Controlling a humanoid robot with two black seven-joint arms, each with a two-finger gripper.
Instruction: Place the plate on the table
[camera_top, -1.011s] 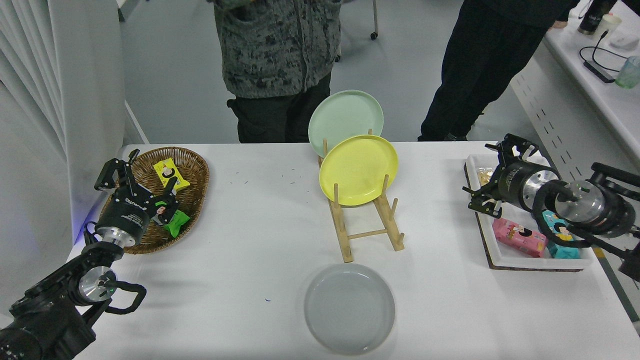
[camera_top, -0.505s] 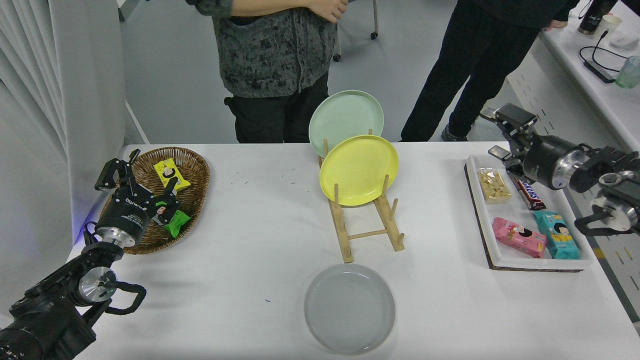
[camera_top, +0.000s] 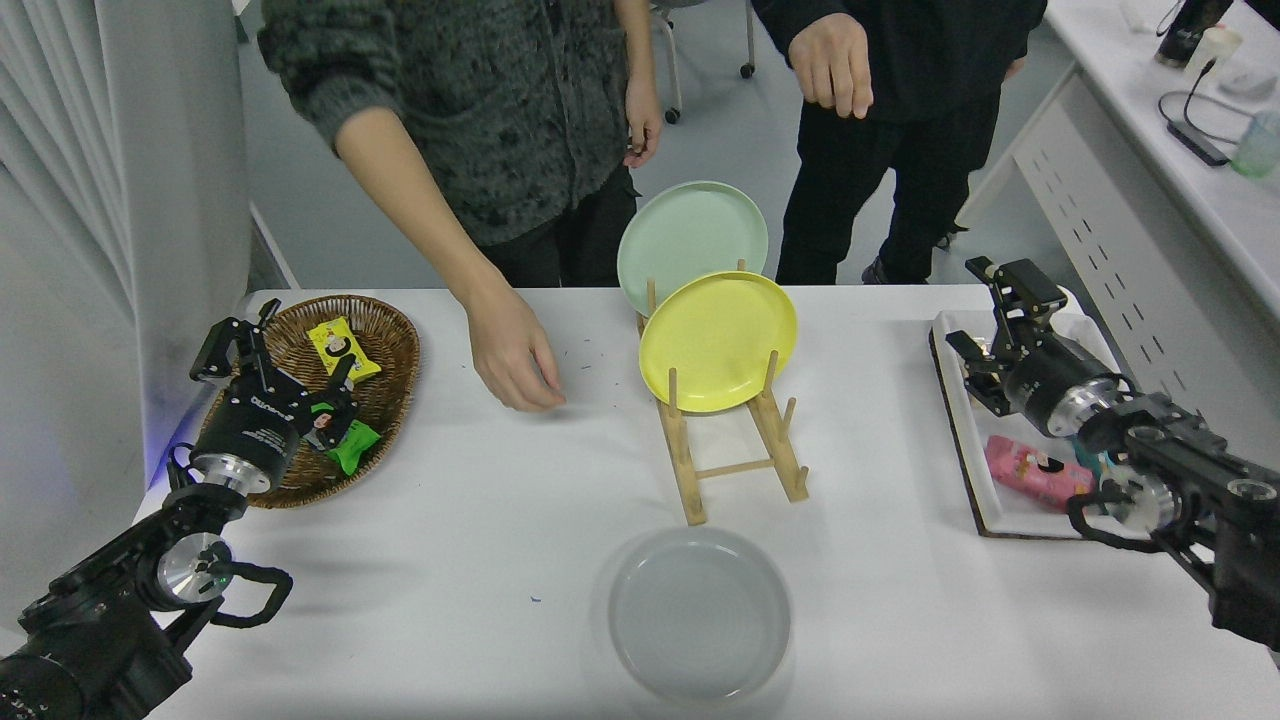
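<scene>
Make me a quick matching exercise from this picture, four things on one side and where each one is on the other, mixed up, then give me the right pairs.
Things:
1. grey plate
2. yellow plate
3. pink packet
4. person's hand

Places:
A. in the white tray
B. flat on the table, near edge
C. upright in the wooden rack
D. on the table between the basket and the rack

Pairs: 1-B, 2-C, 3-A, 4-D

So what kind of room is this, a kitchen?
Probably a robot test lab, not a kitchen: two black gripper arms, left and right, reach over a plain white table, and a white side counter holds cables.
</scene>
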